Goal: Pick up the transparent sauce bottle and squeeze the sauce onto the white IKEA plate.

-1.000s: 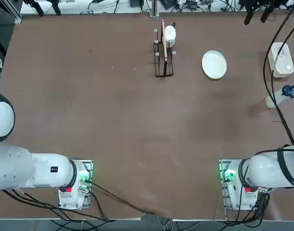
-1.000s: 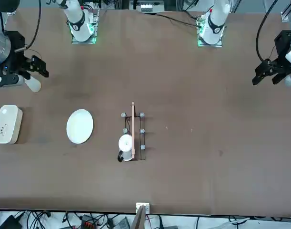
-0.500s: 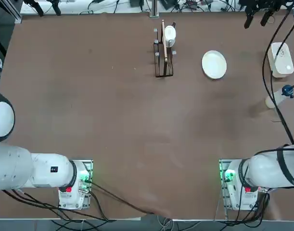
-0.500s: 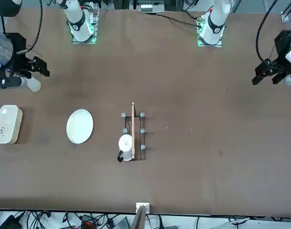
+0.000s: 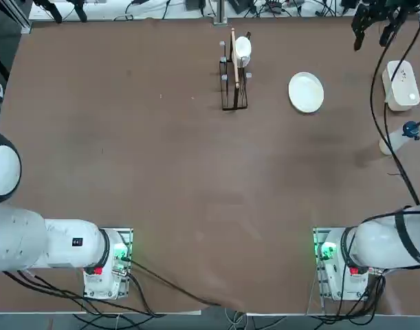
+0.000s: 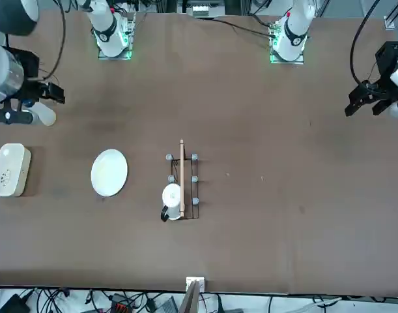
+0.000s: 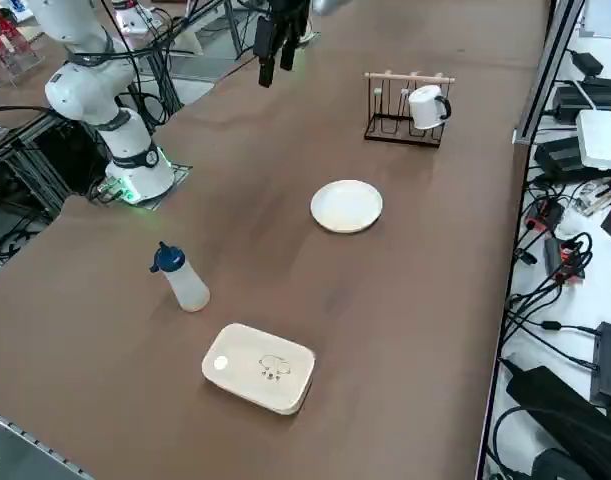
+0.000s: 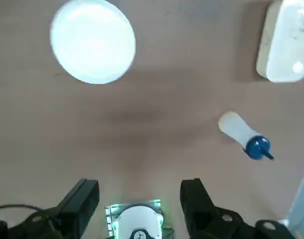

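right gripper (image 8: 137,201): jaws spread, empty, high above the desk (image 5: 161,172) | transparent sauce bottle (image 7: 180,278): upright near desk's right edge, beside white box (image 7: 260,367) | white IKEA plate (image 7: 347,206): flat, well apart from bottle

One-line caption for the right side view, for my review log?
Bottle upright between box and arm base; plate beyond; open right gripper raised, far off.

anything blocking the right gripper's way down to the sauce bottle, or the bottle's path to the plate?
Nothing visible. The right gripper hangs open, high above the table. The transparent sauce bottle stands alone; bare table lies between it and the white IKEA plate. The white box sits off that line.
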You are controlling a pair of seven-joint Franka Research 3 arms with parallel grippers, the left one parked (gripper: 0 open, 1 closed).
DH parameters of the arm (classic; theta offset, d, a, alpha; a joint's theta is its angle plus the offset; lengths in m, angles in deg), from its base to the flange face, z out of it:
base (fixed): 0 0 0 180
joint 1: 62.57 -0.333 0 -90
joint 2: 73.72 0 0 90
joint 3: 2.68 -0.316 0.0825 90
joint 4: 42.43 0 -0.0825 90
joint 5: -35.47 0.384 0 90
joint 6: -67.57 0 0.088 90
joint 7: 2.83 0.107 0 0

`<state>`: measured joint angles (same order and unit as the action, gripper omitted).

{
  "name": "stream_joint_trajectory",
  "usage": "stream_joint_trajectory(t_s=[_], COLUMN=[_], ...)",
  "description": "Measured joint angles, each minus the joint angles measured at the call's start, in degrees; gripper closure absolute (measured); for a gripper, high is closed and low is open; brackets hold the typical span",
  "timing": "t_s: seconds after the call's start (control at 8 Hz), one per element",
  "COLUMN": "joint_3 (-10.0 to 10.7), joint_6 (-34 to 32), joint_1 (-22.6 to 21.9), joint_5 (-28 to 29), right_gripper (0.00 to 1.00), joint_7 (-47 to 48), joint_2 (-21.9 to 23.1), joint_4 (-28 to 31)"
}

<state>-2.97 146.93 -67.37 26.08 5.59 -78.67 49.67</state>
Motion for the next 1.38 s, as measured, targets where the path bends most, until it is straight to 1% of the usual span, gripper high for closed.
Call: stream_joint_trajectory(t_s=[0.12,0.38,0.62,0.75,0.88,1.0,1.12,1.38], joint_3=[-0.08,-0.16,-0.32,-0.42,-0.43,-0.44,-0.42,-0.03], joint_6=[-0.25,-1.05,-5.03,-7.09,-8.63,-9.92,-10.81,-10.95], joint_1=[-0.37,-2.42,-7.6,-9.97,-11.52,-12.14,-12.15,-11.82], joint_5=[-3.27,-12.31,-22.15,-24.62,-25.93,-27.28,-29.36,-32.87], right_gripper=[0.0,0.0,0.0,0.0,0.01,0.01,0.01,0.01], joint_7=[3.3,15.47,31.71,41.28,50.07,57.54,64.29,77.55], joint_2=[-1.35,-4.32,-7.87,-10.14,-12.35,-14.06,-14.96,-15.99], joint_4=[0.04,0.97,3.05,3.52,3.73,4.33,6.24,11.83])
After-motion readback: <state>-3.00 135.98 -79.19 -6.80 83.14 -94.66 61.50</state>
